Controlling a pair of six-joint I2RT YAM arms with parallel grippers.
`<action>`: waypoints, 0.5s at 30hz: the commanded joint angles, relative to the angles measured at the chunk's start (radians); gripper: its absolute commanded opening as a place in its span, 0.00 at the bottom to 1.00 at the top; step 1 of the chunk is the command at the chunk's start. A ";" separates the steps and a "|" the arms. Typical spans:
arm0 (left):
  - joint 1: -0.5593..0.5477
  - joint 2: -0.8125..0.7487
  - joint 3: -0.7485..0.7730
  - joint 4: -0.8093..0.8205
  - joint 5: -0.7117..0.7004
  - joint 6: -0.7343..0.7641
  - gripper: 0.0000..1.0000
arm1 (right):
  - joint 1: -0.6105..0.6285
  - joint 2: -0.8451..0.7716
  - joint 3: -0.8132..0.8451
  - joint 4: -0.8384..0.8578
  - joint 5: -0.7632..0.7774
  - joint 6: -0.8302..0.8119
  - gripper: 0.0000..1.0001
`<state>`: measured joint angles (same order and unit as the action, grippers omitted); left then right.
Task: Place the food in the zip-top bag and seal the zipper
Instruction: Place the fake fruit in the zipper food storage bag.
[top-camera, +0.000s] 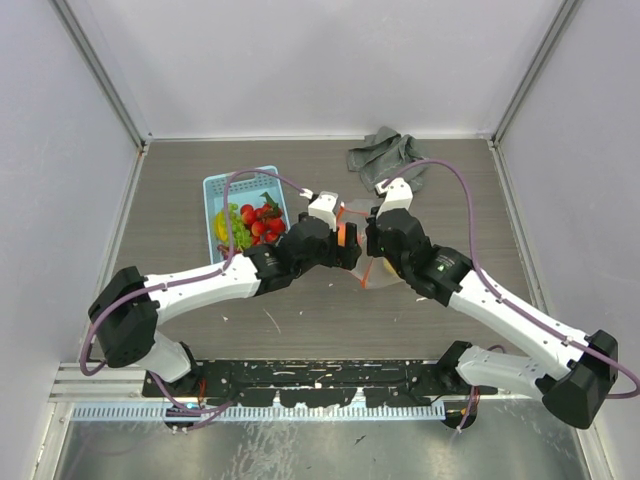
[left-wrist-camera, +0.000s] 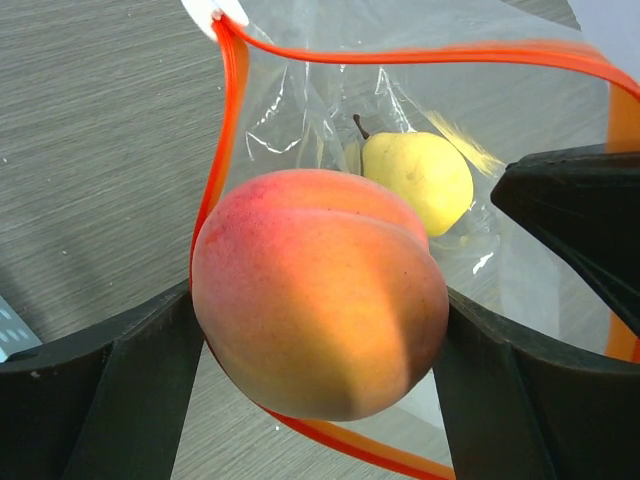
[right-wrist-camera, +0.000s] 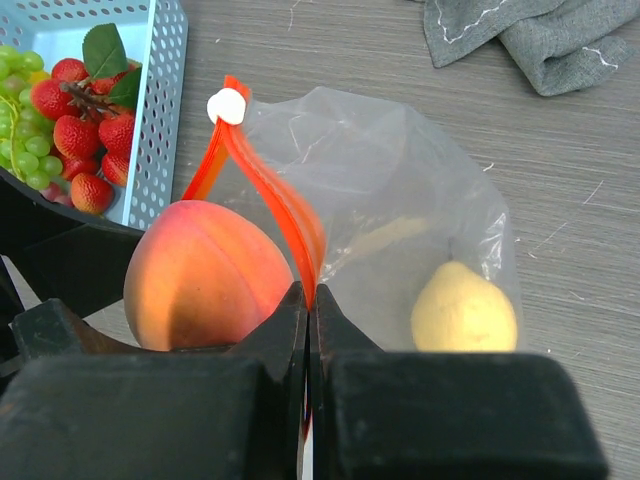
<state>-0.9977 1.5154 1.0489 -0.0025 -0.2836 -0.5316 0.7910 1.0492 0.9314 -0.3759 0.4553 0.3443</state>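
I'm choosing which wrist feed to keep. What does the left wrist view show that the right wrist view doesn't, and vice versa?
Left only: left gripper opening around the peach, bag mouth gaping. Right only: right gripper shut on the zipper, basket of strawberries and grapes, grey cloth. Both: peach, zipper, yellow fruit inside the bag.

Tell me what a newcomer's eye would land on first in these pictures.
The orange-red peach, between the opening fingers of the left end effector, sits at the open mouth of the clear bag. The right end effector pinches its red-orange zipper, and a yellow fruit lies inside. Left of them, a light blue basket holds strawberries and grapes.
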 joint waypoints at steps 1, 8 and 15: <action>-0.004 -0.041 0.048 0.018 0.006 0.004 0.87 | 0.005 0.010 0.009 0.062 0.012 0.013 0.01; -0.005 -0.049 0.059 0.000 0.023 -0.006 0.94 | 0.005 0.020 0.008 0.074 0.009 0.015 0.01; -0.005 -0.086 0.055 -0.035 -0.006 -0.024 0.97 | 0.006 0.031 0.008 0.075 0.019 0.014 0.01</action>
<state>-0.9997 1.4921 1.0641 -0.0326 -0.2623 -0.5392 0.7910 1.0779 0.9314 -0.3588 0.4545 0.3466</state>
